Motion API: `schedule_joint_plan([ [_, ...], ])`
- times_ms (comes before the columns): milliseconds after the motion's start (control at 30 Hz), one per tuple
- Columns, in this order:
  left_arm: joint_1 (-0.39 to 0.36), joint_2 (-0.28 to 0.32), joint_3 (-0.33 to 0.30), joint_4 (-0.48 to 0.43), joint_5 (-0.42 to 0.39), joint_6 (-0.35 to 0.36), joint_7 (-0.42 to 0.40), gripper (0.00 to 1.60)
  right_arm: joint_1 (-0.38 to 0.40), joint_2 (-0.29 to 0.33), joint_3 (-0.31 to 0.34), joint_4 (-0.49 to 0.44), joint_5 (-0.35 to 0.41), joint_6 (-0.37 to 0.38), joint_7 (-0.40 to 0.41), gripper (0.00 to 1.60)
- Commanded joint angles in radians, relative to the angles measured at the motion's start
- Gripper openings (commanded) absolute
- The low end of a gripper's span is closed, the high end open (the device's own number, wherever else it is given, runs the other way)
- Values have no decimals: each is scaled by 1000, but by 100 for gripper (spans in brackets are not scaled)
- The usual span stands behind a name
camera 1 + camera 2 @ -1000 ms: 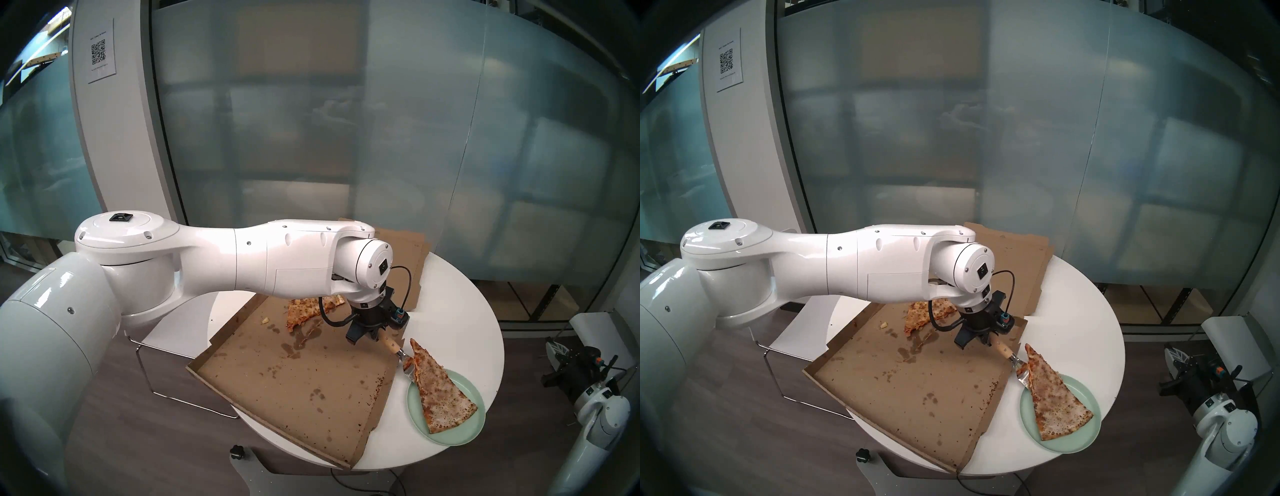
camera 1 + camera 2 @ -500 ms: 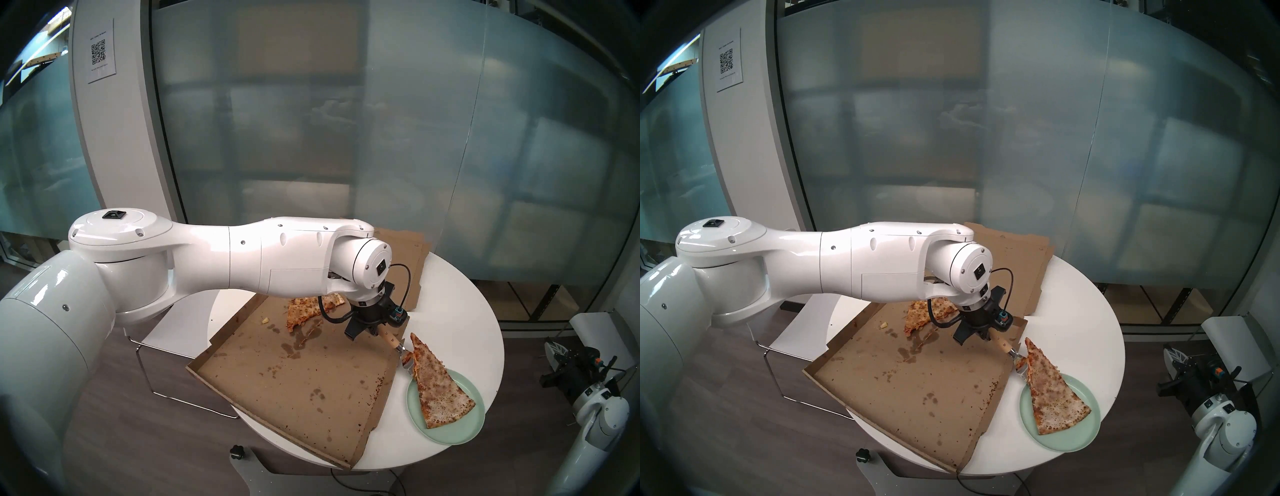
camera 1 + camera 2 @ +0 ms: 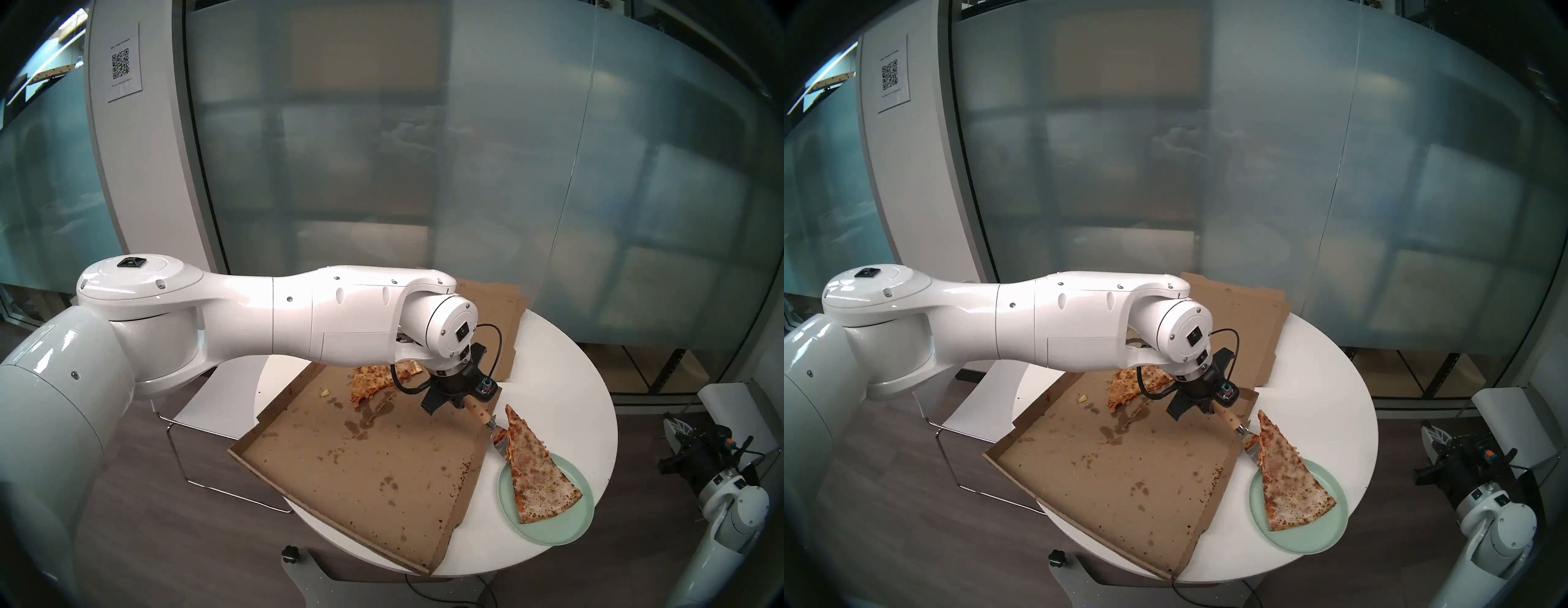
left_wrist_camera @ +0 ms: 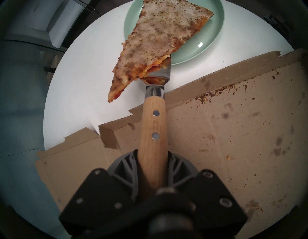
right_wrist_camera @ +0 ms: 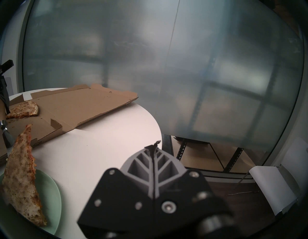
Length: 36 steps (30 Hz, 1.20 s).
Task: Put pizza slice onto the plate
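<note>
The left gripper [image 4: 152, 168] is clamped tight on the wooden handle of a spatula [image 4: 154, 126], whose steel blade reaches under the pizza slice [image 3: 532, 467]. The slice's wide crust end rests on the mint-green plate [image 3: 564, 530] at the near right of the round white table [image 3: 568, 382], while its narrow tip sticks out past the plate's far rim, propped up off the table by the blade. The right gripper [image 5: 154, 151] hangs off to the right of the table, its fingers pressed together on nothing.

The slice looks thin, soft and greasy: the unsupported tip would likely droop, and the cheese could smear or tear if pinched. It seems best carried from underneath, with the blade under its middle, rather than gripped at an edge. Being longer than the plate is wide, it will probably overhang somewhere. The open pizza box [image 3: 360, 467], to the left, holds another slice [image 3: 373, 382].
</note>
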State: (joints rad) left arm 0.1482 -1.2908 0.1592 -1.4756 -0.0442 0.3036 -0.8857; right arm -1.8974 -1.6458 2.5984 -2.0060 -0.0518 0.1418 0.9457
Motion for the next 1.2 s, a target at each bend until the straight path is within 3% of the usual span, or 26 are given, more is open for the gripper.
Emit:
schedule_joint_plan([
  [0, -17, 7, -6, -24, 27, -8, 29, 0, 5, -1, -1, -25, 0, -6, -5, 0],
  [133, -16, 13, 6, -38, 62, -17, 58, 0, 3, -3, -3, -27, -1, -6, -6, 0],
  [667, 51, -21, 79, 49, 192, -91, 225, 0, -5, -17, -11, -41, -4, -7, -2, 0],
  [1167, 76, -54, 60, 120, 201, -122, 289, 0, -3, -21, -17, -41, -6, -9, 2, 0],
])
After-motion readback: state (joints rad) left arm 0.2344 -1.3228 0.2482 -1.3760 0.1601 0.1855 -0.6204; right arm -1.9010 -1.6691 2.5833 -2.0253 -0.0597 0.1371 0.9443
